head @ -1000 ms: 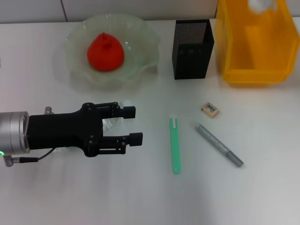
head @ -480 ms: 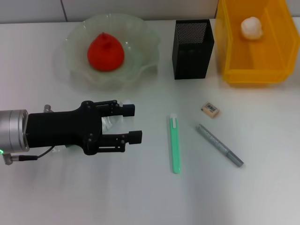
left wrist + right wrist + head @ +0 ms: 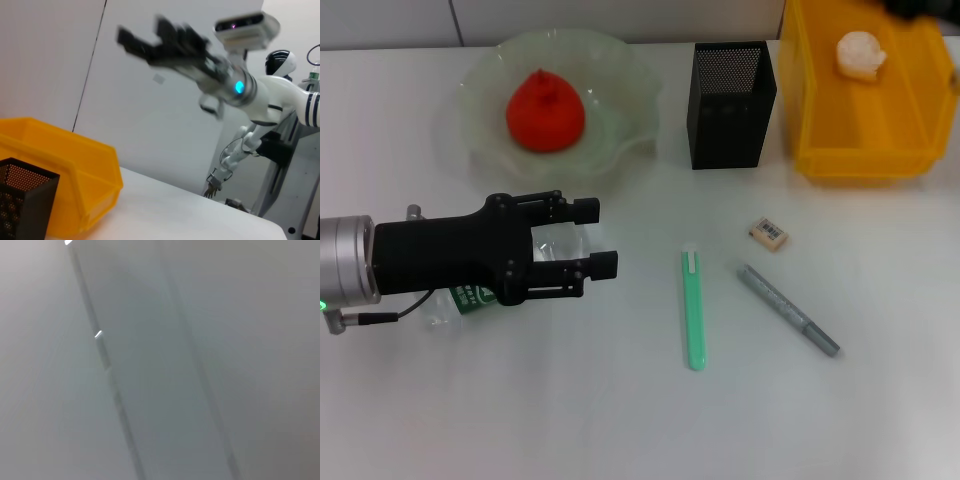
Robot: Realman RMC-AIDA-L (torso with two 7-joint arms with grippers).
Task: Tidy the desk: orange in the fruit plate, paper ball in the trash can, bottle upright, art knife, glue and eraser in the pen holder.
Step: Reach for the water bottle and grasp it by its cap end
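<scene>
Bottle (image 3: pixel 470 296): lying on its side under the left gripper, in front of the plate (image 3: pixel 480 140).
Left gripper (image 3: pixel 595 238): fingers spread, nothing between them, its body over the bottle.
Orange (image 3: pixel 545 110): in the plate.
Pen holder (image 3: pixel 731 90): right of the plate.
Knife (image 3: pixel 693 309): in front of the holder.
Right gripper (image 3: pixel 145 37): the left wrist view shows it, raised, fingers apart.

Orange (image 3: pixel 545 110) in plate (image 3: pixel 480 95); holder (image 3: pixel 731 90) right of it.
</scene>
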